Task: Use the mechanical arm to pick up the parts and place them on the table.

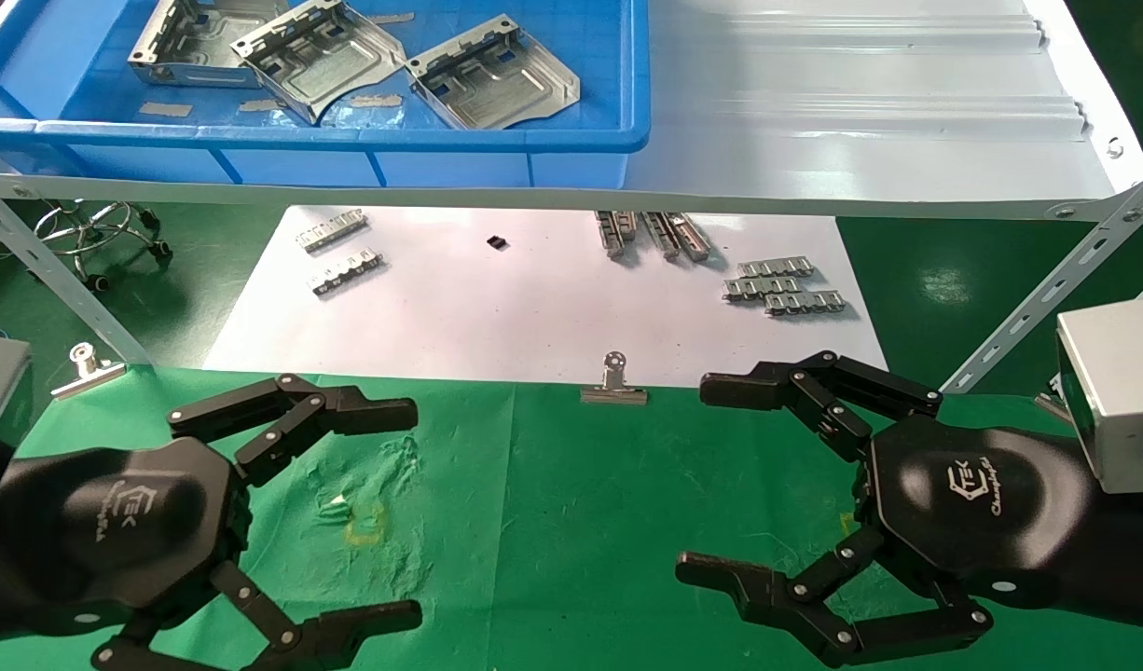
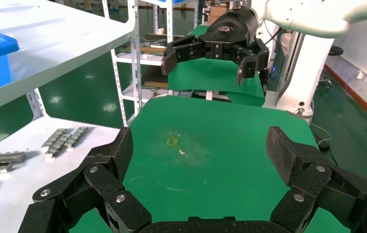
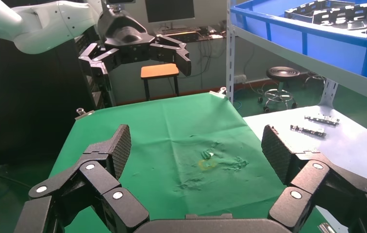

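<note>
From the head we look forward and down on the wrinkled green cloth counter (image 1: 571, 503). Our left wrist camera sits close behind its black two-fingered tool (image 2: 198, 160), facing across that counter; the right wrist camera (image 3: 196, 160) faces back the other way. All three views show a worn yellowish patch (image 1: 366, 522) on the counter.

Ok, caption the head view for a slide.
Both open claws, left gripper and right gripper, hover over the green table; parts wait in the blue bin.
</note>
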Action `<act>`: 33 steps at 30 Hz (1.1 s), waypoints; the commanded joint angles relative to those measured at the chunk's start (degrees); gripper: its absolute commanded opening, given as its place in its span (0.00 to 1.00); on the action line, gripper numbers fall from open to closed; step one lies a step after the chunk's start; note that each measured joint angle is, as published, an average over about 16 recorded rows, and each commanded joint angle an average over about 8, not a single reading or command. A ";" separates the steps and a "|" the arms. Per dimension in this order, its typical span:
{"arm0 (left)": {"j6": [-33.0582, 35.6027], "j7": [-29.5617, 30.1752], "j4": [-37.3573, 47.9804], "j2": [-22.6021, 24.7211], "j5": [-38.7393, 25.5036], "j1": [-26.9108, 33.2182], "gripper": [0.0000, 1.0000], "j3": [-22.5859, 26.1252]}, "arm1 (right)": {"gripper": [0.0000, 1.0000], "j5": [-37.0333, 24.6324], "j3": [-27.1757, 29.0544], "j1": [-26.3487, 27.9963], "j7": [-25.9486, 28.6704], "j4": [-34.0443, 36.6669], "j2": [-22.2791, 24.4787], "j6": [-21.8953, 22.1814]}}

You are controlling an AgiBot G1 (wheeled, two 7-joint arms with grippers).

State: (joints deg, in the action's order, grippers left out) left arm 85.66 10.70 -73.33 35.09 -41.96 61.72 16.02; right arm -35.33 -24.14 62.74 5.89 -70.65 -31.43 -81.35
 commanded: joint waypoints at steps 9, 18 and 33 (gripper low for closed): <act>0.00 0.00 0.00 0.00 0.00 0.00 1.00 0.00 | 1.00 0.00 0.00 0.00 0.00 0.00 0.00 0.00; 0.00 0.01 -0.03 -0.01 0.01 -0.02 1.00 0.00 | 0.26 0.00 0.00 0.00 0.00 0.00 0.00 0.00; -4.99 0.43 2.70 3.15 -0.97 3.26 1.00 -0.22 | 0.00 0.00 0.00 0.00 0.00 0.00 0.00 0.00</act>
State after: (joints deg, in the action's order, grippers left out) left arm 80.60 11.22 -70.38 38.40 -43.13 65.36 15.93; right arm -35.33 -24.14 62.74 5.89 -70.65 -31.43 -81.35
